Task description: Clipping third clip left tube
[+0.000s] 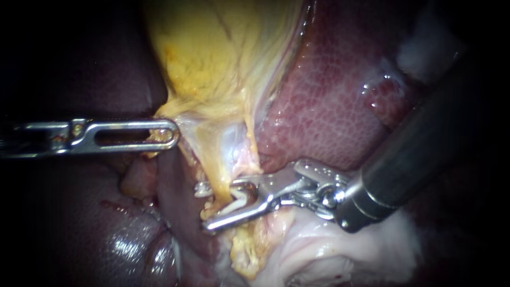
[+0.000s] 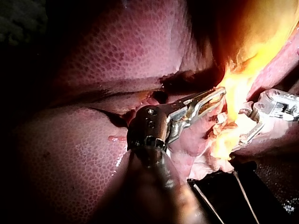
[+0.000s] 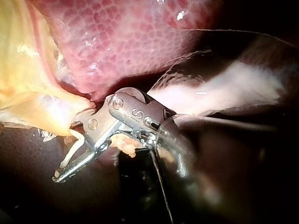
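Note:
My left instrument (image 1: 169,133) comes in level from the left, its slotted jaws shut on the lower edge of the yellow gallbladder (image 1: 212,53). From that edge a thin yellow tube (image 1: 218,178) runs down. The jaws of my right instrument (image 1: 204,208) stand apart around this tube, one on each side, and hold a white clip (image 1: 241,201). In the right wrist view the clip (image 3: 72,149) lies between the jaws (image 3: 65,151) under yellow tissue. The left wrist view shows my left instrument (image 2: 219,93) at the yellow tissue, with my right instrument (image 2: 242,127) just beyond.
Red mottled liver (image 1: 329,95) lies behind and right of the tube. A darker, wet lobe (image 1: 106,234) fills the lower left. Pale whitish tissue (image 1: 319,250) sits under the right instrument's shaft.

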`<action>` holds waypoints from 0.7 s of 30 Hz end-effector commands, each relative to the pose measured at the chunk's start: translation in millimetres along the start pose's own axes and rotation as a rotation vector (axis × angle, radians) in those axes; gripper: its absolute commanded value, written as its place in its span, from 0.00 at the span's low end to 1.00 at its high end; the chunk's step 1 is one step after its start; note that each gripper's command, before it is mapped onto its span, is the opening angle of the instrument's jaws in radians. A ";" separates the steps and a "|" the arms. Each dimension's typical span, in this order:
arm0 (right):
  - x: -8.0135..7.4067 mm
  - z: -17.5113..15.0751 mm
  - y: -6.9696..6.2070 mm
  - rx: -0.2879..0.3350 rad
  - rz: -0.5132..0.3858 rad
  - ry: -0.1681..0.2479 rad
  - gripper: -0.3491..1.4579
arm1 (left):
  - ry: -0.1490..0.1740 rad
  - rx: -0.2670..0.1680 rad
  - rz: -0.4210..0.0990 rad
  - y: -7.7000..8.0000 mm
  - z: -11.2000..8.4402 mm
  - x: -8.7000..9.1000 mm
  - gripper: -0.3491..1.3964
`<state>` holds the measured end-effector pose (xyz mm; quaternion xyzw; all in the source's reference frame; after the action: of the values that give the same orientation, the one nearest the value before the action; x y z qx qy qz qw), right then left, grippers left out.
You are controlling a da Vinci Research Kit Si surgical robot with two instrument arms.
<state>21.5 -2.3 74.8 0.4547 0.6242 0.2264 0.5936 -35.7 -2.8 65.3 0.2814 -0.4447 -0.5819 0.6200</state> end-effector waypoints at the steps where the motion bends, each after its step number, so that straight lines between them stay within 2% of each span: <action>1: 0.3 -0.1 0.0 -0.002 0.002 0.001 0.51 | 0.000 -0.001 0.000 0.0 0.0 0.0 0.00; 5: 0.5 -0.2 0.1 -0.002 0.003 0.002 0.49 | 0.000 -0.001 0.000 0.0 0.0 0.0 0.00; 6: 0.5 -0.3 0.1 -0.003 0.009 0.003 0.43 | 0.000 -0.001 0.000 0.0 0.0 0.0 0.00; 8: 0.3 -1.1 -0.2 0.032 0.038 -0.010 0.20 | 0.000 -0.001 0.000 0.0 0.0 0.0 0.00; 10: 0.3 -1.5 -0.2 0.009 0.039 -0.001 0.00 | 0.000 -0.001 0.000 0.0 0.0 0.0 0.00; 21: -0.3 -2.2 0.9 0.010 0.042 -0.003 0.00 | -0.001 -0.001 0.000 -0.1 0.0 0.1 0.00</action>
<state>19.6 -1.5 76.1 0.4709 0.6149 0.2350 0.5874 -35.8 -2.9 65.3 0.2808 -0.4445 -0.5824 0.6200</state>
